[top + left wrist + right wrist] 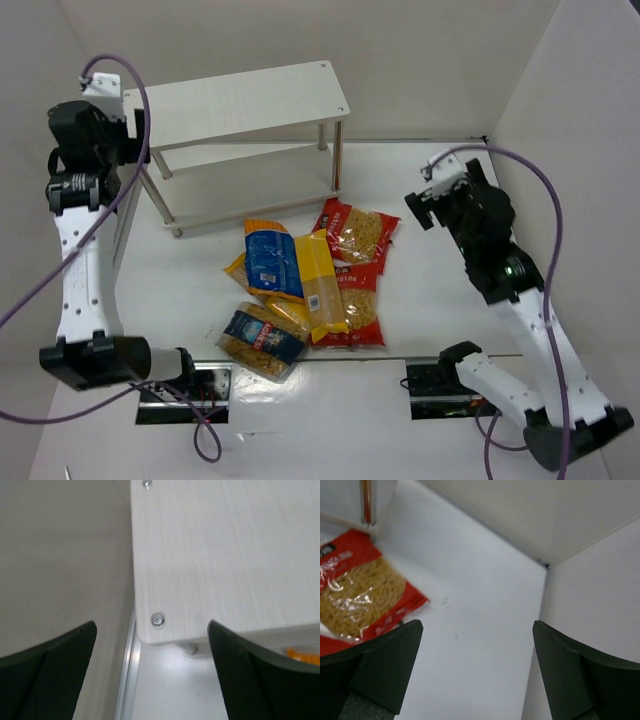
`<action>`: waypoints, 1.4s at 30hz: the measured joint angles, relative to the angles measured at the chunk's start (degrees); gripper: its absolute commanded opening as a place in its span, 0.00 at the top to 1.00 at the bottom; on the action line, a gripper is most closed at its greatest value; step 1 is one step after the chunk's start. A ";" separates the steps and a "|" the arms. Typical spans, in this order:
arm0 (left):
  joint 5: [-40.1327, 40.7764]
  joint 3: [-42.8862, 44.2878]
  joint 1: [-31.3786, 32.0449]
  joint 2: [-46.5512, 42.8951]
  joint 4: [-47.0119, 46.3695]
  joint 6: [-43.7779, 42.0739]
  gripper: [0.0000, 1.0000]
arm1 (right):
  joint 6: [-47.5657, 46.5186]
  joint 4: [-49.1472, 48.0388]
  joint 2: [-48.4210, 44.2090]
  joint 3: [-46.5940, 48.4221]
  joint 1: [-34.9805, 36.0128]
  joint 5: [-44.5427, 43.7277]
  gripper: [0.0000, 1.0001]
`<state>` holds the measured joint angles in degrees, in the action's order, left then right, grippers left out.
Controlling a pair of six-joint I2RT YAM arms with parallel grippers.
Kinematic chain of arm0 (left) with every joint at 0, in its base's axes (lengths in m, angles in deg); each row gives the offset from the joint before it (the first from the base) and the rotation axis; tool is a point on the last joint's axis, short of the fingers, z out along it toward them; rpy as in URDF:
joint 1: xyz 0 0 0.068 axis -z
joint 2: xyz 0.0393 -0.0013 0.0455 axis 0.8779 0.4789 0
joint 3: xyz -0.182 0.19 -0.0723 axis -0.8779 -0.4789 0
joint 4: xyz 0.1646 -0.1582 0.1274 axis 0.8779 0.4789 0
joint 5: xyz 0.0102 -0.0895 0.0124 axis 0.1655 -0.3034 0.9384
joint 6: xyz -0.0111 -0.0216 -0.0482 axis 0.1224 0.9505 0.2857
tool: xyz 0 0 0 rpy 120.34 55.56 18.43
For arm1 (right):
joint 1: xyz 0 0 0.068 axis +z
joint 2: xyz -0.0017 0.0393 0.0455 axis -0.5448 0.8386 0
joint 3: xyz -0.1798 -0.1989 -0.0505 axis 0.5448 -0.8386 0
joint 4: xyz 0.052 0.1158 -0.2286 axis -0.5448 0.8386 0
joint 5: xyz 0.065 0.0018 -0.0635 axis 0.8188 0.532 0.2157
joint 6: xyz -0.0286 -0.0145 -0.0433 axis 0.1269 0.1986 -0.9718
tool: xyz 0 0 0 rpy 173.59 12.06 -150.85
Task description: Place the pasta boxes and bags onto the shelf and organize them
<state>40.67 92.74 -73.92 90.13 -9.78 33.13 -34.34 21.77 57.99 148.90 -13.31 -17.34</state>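
The white two-tier shelf (240, 100) stands at the back left with both tiers bare. The packs lie in a heap on the table in front of it: a yellow-orange pack with a blue label (270, 260), a long yellow spaghetti pack (320, 285), two red windowed bags (355, 232) (362, 310), and a clear bag with a dark-blue label (262, 342). My left gripper (125, 120) is open and empty over the shelf's left end; in the left wrist view its open jaws (152, 645) frame the shelf top's corner (210, 555). My right gripper (425, 205) (477, 645) is open and empty, right of the upper red bag (355, 595).
White walls close in the table on the left, back and right. A shelf leg (366, 502) shows just behind the red bag in the right wrist view. The right wall (590, 590) is close to my right gripper. Bare table lies between the heap and the right arm.
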 measured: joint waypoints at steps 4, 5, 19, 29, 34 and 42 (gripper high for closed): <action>-3.63 3.15 -0.61 5.79 5.44 0.13 0.00 | 4.22 14.32 14.10 11.08 -0.85 2.32 0.01; -4.02 2.12 -0.68 5.05 5.16 0.46 0.00 | 4.92 17.22 16.35 12.52 -1.18 3.63 0.01; -8.98 -29.59 -4.42 -16.76 18.71 1.90 0.00 | 17.09 29.46 34.05 12.79 8.00 22.75 0.01; -14.12 -27.45 -7.93 -21.55 22.84 2.56 0.00 | 22.91 19.17 38.64 11.17 20.76 7.82 0.01; -16.37 -25.86 -9.46 -21.77 23.98 3.41 0.00 | 24.83 17.40 44.76 10.56 24.22 8.13 0.01; -18.80 -25.83 -10.10 -29.46 23.98 3.50 0.00 | 26.71 15.50 46.14 10.56 24.57 10.73 0.01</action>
<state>21.88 66.90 -84.02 60.67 14.20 36.63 -7.63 37.26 104.13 159.46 11.26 -6.60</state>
